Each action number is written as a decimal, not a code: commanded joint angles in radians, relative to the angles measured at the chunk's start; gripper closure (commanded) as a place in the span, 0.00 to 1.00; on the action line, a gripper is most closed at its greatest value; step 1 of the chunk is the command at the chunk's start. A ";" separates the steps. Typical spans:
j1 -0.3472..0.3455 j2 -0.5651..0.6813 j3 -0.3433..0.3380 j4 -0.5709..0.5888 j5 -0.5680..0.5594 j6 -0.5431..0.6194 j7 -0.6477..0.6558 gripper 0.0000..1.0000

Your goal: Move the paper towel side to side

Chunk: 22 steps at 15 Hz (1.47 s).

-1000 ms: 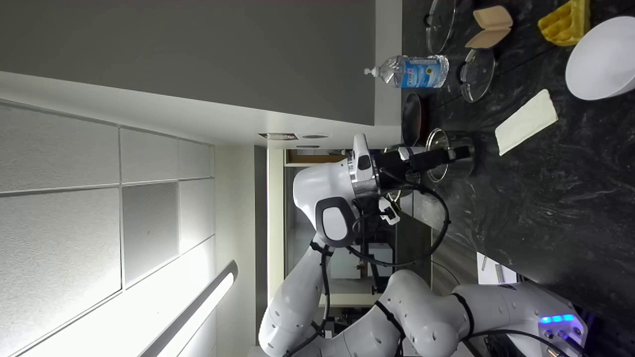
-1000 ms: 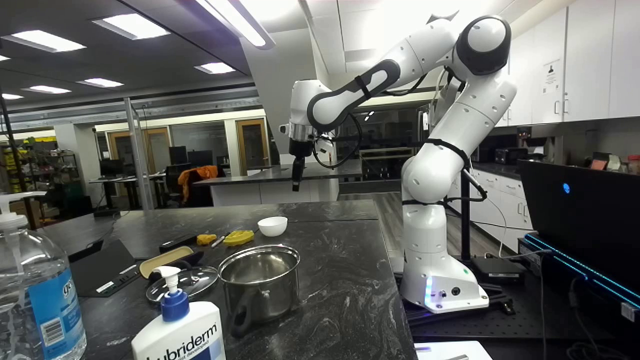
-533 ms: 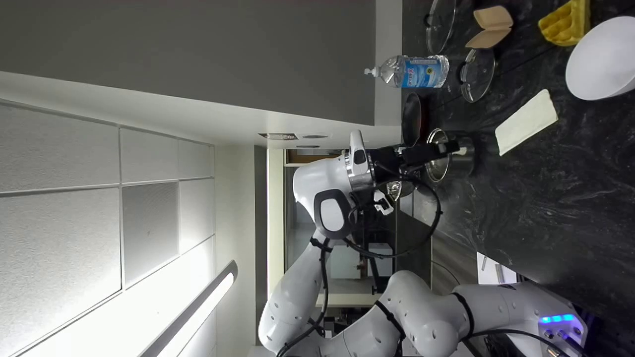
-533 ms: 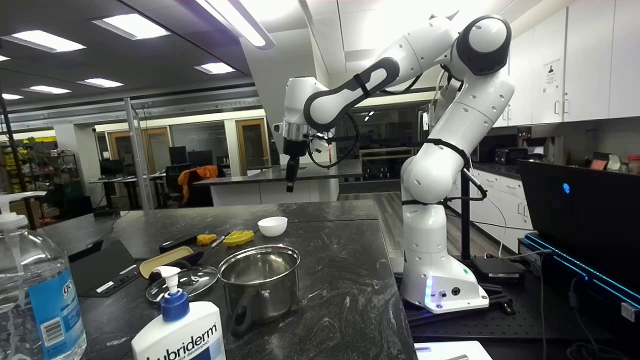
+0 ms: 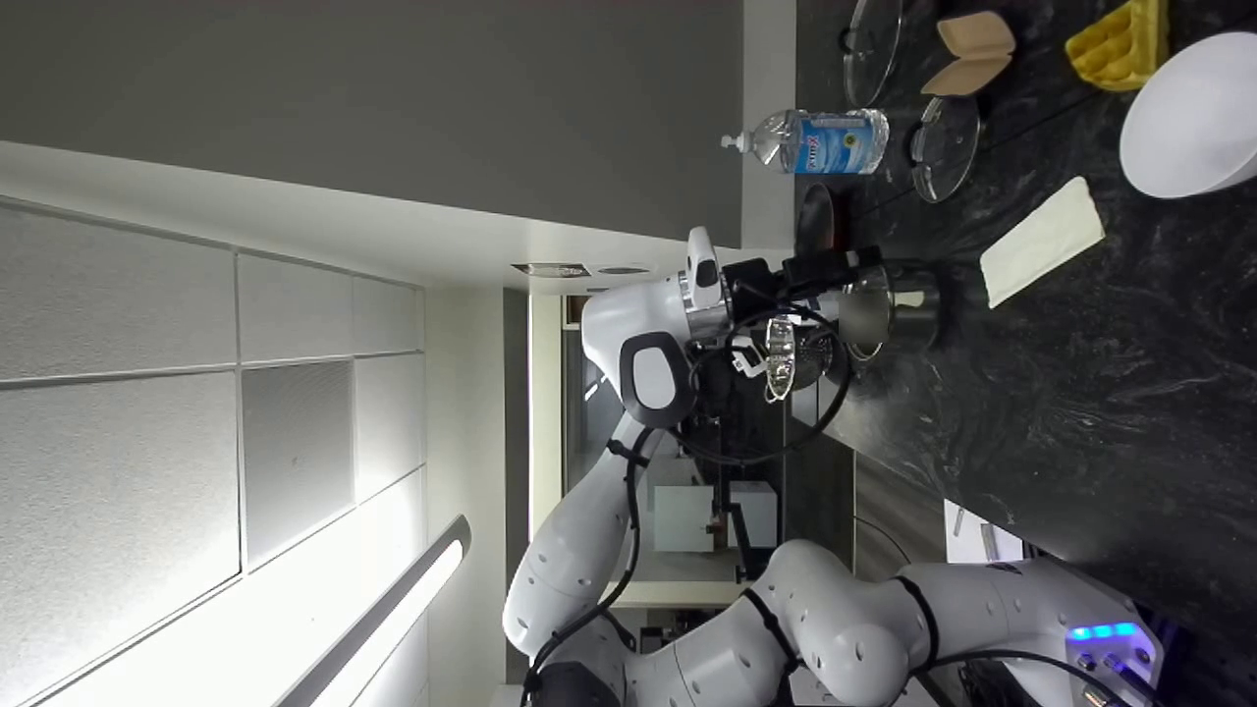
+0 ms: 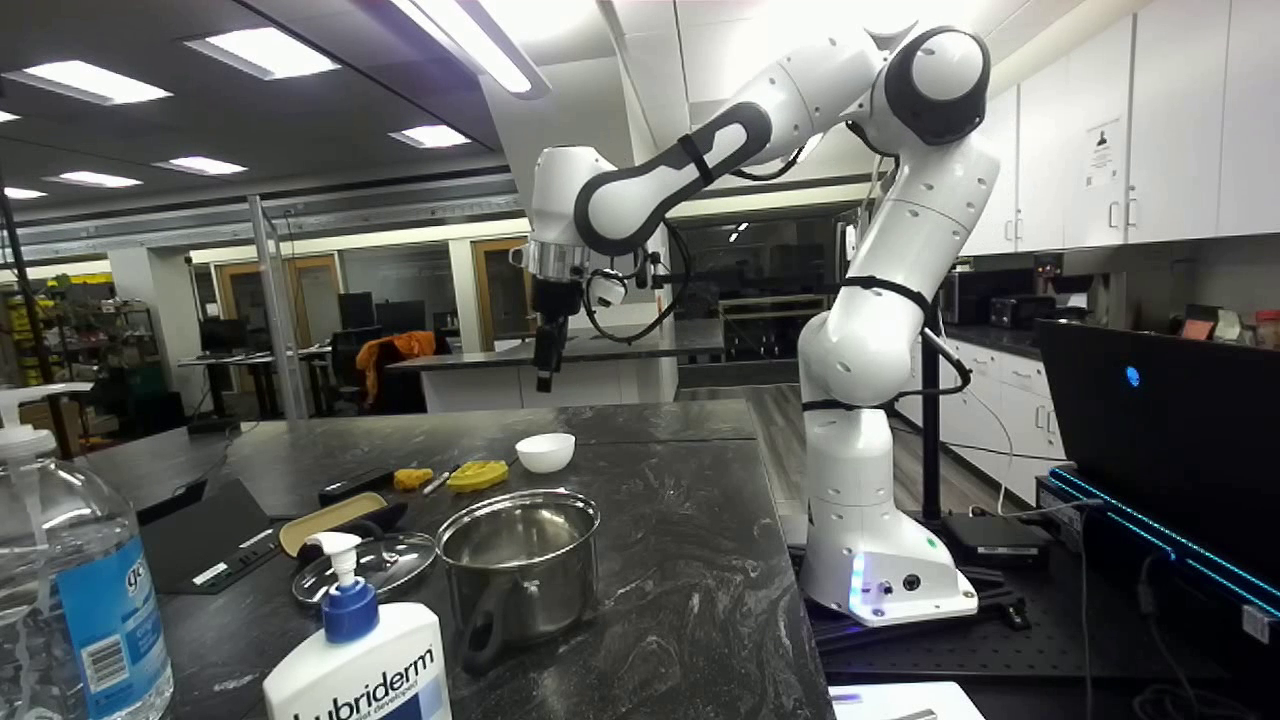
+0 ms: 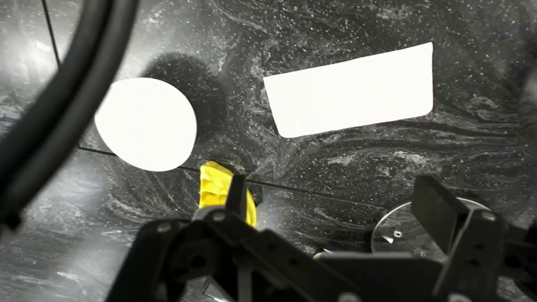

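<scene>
The paper towel is a flat white folded rectangle lying on the dark counter, in an exterior view (image 5: 1043, 243) and in the wrist view (image 7: 350, 90), where it looks overexposed. In the other exterior angle it is hidden, apparently behind the pot. My gripper (image 7: 331, 184) is open, with its two black fingers wide apart and nothing between them. It points down, high above the counter, in both exterior views (image 5: 869, 257) (image 6: 545, 383). The towel lies apart from the gripper, beyond the fingertips in the wrist view.
A white bowl (image 5: 1190, 115) and a yellow object (image 5: 1120, 46) stand beside the towel. A steel pot (image 6: 520, 570), a glass lid (image 5: 948, 147), a tan open case (image 5: 972, 54), a clear bottle (image 5: 840, 142) and a lotion bottle (image 6: 370, 665) also stand on the counter.
The arm has swung the open gripper leftward in both exterior views, and upward in the sideways picture, away from the robot's base. The paper towel has not moved.
</scene>
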 commanded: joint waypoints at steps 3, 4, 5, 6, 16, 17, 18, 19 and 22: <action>0.049 0.161 0.019 0.132 0.108 -0.060 0.039 0.00; 0.054 0.183 0.023 0.144 0.119 -0.058 0.047 0.00; 0.060 0.206 0.028 0.153 0.126 -0.055 0.052 0.00; 0.064 0.225 0.033 0.160 0.131 -0.053 0.056 0.00; 0.058 0.336 0.056 0.166 0.127 -0.021 0.190 0.00; 0.056 0.341 0.059 0.164 0.123 -0.020 0.211 0.00; 0.056 0.347 0.060 0.162 0.125 -0.017 0.221 0.00; 0.056 0.351 0.060 0.159 0.130 -0.015 0.234 0.00; 0.055 0.359 0.060 0.149 0.131 -0.011 0.261 0.00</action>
